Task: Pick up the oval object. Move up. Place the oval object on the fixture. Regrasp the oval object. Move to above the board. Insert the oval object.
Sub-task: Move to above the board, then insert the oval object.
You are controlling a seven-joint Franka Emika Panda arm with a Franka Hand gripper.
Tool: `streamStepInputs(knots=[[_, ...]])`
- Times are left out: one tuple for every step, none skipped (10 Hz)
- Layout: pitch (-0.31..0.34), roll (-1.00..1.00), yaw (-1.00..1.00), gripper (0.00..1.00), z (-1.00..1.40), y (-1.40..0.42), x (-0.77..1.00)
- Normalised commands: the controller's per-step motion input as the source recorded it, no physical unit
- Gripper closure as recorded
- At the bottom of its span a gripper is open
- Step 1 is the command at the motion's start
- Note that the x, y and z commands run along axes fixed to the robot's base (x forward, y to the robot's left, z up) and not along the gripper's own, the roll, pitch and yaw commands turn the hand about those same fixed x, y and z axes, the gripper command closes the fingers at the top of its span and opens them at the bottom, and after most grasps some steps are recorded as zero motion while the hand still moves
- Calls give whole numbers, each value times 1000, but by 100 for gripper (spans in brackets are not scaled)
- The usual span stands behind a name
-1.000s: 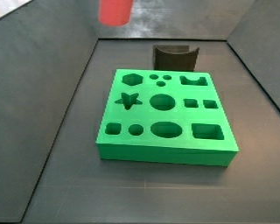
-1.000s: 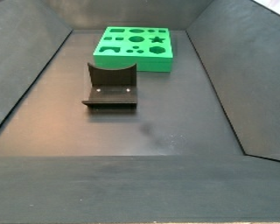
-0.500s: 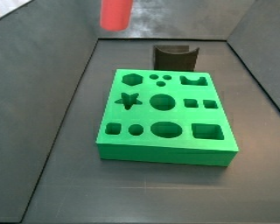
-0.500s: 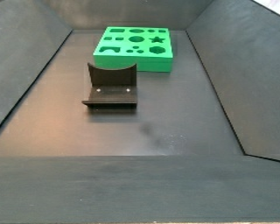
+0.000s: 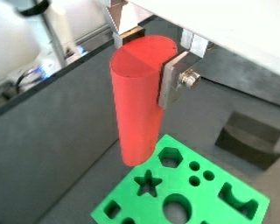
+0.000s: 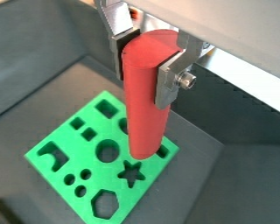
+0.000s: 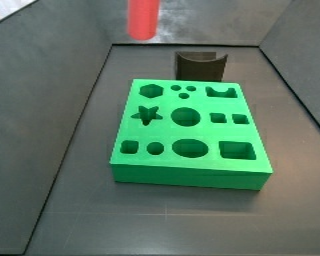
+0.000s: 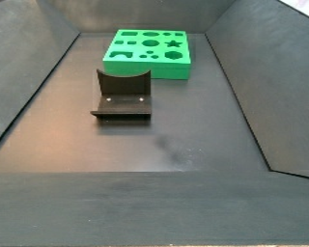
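The oval object (image 5: pixel 140 101) is a smooth red peg that hangs upright, with my gripper (image 5: pixel 143 74) shut on its upper part. Both wrist views show silver fingers (image 6: pixel 167 77) pressed against its sides. The green board (image 6: pixel 63 150) lies well below the peg (image 6: pixel 147 92). In a side view only the peg's lower end (image 7: pixel 144 18) shows at the top edge, above and behind the board's (image 7: pixel 190 172) far left corner. The dark fixture (image 7: pixel 200 66) stands just behind the board with nothing on it. The gripper is out of frame in both side views.
Sloping dark grey walls close in the floor on all sides. The board (image 8: pixel 151 60) has several cut-outs, among them a star (image 7: pixel 148 114) and an oval hole (image 7: pixel 190 149). The fixture (image 8: pixel 123 93) sits between the board and the open floor.
In the side view the red peg has shifted right and come lower into frame. Board and fixture have not moved.
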Motion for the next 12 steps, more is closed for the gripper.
streamStepInputs(knots=[[-214, -10, 343, 100, 1, 14, -59], [0, 0, 0, 100, -14, -17, 0], [-59, -23, 0, 100, -157, -223, 49], [-189, -137, -197, 100, -357, -243, -203], [-34, -67, -523, 100, -554, -326, 166], [-66, -13, -706, 100, -497, -317, 11], [-100, -46, -771, 100, -429, -263, 0], [-96, -79, -766, 100, -371, -223, 0], [-104, -16, -754, 100, -429, -300, 0], [-146, 0, -697, 100, -634, -337, 80], [-41, 0, -754, 100, -617, -306, 40], [96, -6, -637, 100, -389, -286, 183]])
